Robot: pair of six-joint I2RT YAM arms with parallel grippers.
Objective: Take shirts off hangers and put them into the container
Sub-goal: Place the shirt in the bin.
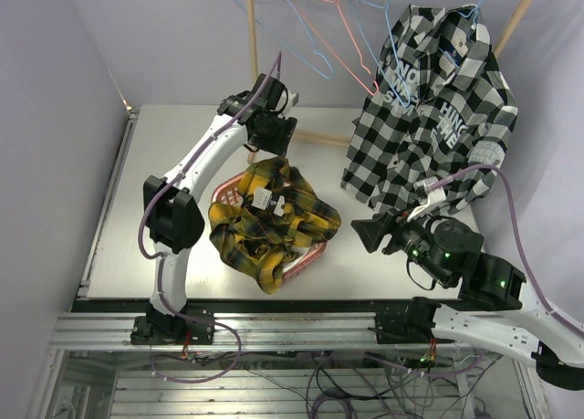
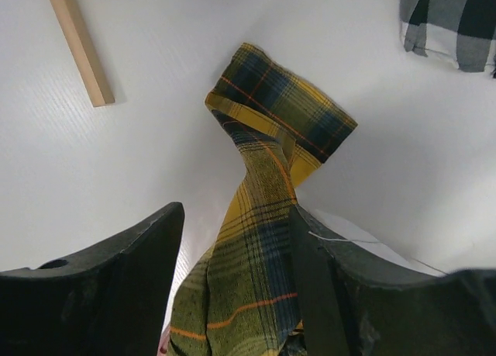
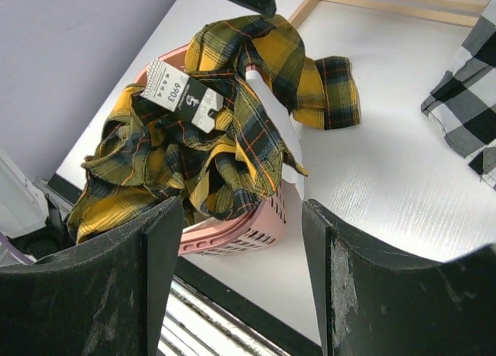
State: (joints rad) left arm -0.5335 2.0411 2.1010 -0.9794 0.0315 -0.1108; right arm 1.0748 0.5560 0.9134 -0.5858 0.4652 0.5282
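The yellow-and-black plaid shirt (image 1: 269, 218) is heaped over the salmon-pink container (image 1: 312, 256), spilling past its rim. My left gripper (image 1: 273, 147) hovers over the heap's far edge, open. A plaid sleeve (image 2: 271, 131) runs between its fingers, lying against the right one, with a gap to the left one. My right gripper (image 1: 369, 232) is open and empty, right of the container (image 3: 248, 226). The black-and-white checked shirt (image 1: 429, 109) hangs on a light blue hanger (image 1: 475, 14). Three bare hangers, two blue (image 1: 306, 49) and one pink-red (image 1: 333, 36), hang beside it.
The wooden rack's poles (image 1: 251, 31) and base bar (image 1: 319, 138) stand at the back of the table. A price tag (image 3: 182, 92) lies on the plaid heap. The checked shirt's hem (image 3: 469, 108) reaches the table at the right. A purple wall (image 1: 55, 90) borders the left.
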